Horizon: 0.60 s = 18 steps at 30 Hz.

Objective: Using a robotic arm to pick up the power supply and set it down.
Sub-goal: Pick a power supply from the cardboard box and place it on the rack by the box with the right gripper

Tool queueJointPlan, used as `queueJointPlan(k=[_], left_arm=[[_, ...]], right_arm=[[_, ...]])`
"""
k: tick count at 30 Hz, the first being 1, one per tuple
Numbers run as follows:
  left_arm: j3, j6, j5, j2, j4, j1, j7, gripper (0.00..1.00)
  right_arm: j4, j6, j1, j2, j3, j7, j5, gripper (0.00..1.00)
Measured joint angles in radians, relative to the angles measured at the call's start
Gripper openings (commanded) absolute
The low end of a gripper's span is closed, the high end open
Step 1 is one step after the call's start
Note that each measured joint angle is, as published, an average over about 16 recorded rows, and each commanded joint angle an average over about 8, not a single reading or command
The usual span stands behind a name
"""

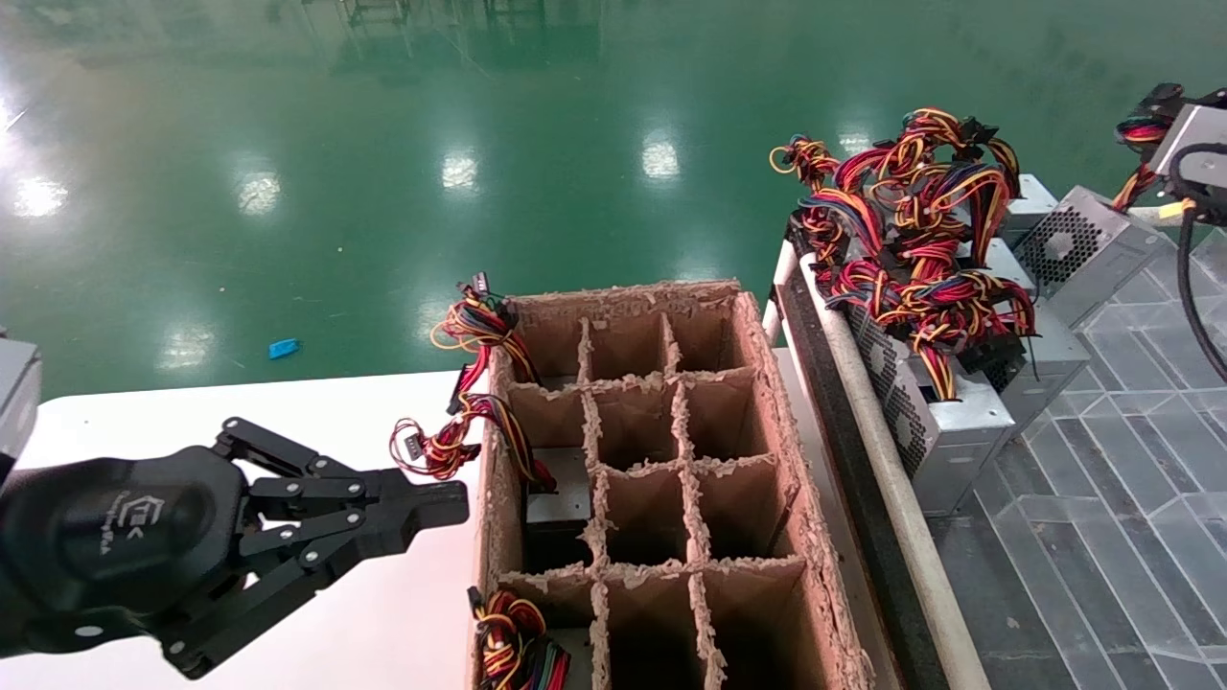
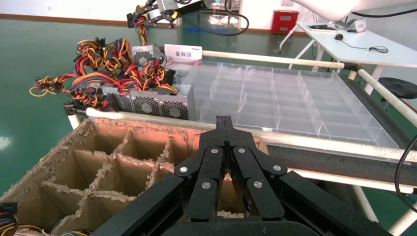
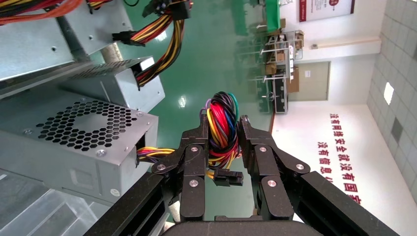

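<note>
- Black and multi-linked, the left gripper (image 1: 436, 508) hangs well above the white table (image 1: 192, 412), its fingers pressed together with nothing between them, tips pointing at the box's left wall.
- Just ahead of those tips, a loop of red, yellow and black wires (image 1: 441, 446) spills over the left wall of the box.
- Brown and ragged-edged, the cardboard box (image 1: 767, 383) stands on the table, split by dividers into a grid of cells; in the left wrist view the left gripper (image 2: 224, 120) sits above its near side.
- One cell in the left column holds a grey unit (image 1: 556, 498), with wires running up from it over the wall; another bundle (image 1: 513, 637) shows at the near left corner.
- Right of the box, a rail (image 1: 882, 460) edges a rack with a clear divided tray (image 1: 1131, 479).
- Grey units (image 1: 944, 436) lie along the rack's far left side, a heap of coloured wires (image 1: 911, 230) piled on top of them.
- Farther right, the power supply (image 1: 1083, 251) sits tilted at the far end of the rack, its round-holed vent grille facing the head camera, just beside the other units.
- At the far right edge, the right gripper (image 3: 223, 135) is raised above the rack, its fingers clamped on the power supply's wire bundle (image 3: 221, 125), with a black plug hanging below the grip.
- In the right wrist view the power supply (image 3: 78, 142) lies close beside the gripper, its wires leading from the casing to the fingers.
- In the head view the right arm's silver wrist block (image 1: 1189, 134) and a black cable (image 1: 1189, 278) show.
</note>
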Motion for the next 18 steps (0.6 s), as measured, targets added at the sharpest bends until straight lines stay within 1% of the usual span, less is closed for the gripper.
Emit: queueJointPlan(k=[5, 10, 18], left_arm=[[0.0, 0.0, 0.0, 0.0, 0.0, 0.0, 0.0, 0.0], [0.0, 0.0, 0.0, 0.0, 0.0, 0.0, 0.0, 0.0], [0.0, 0.0, 0.0, 0.0, 0.0, 0.0, 0.0, 0.0]], right_arm=[[-0.043, -0.01, 0.018, -0.015, 0.004, -0.051, 0.024, 0.0], [-0.062, -0.024, 0.022, -0.029, 0.007, -0.093, 0.048, 0.0], [-0.065, -0.04, 0.009, -0.051, 0.006, -0.128, 0.069, 0.0]])
